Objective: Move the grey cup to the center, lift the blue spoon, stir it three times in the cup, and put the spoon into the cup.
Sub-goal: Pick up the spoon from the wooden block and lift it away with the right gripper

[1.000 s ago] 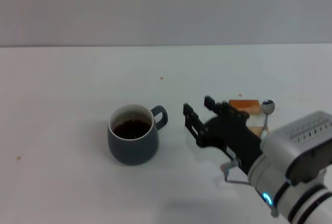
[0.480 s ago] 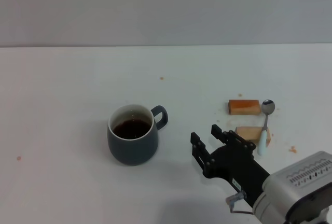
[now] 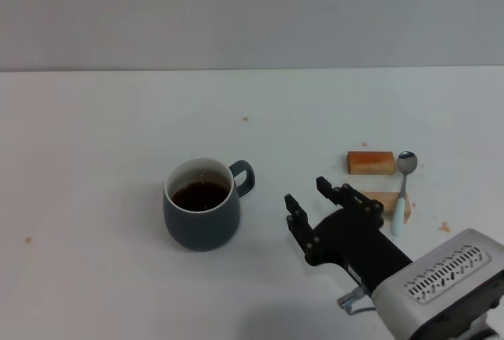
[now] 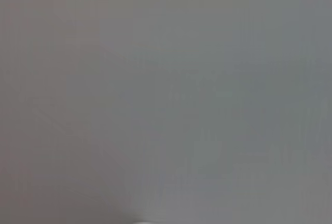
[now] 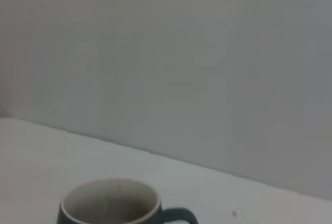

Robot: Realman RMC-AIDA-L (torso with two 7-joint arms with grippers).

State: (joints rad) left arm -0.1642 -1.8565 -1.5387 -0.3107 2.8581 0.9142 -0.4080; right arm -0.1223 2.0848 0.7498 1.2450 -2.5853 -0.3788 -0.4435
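Head view: your right gripper (image 3: pixel 313 205) hovers with fingers spread and holding nothing, between one grey cup (image 3: pixel 201 204) and one blue spoon (image 3: pixel 402 190).
Room: bare white table (image 3: pixel 102 127) lies wide around the cup; two wooden blocks (image 3: pixel 370 162) crowd the spoon.
Right wrist view: you see the cup's rim (image 5: pixel 110 203), wall behind.
Left wrist view: blank grey only.
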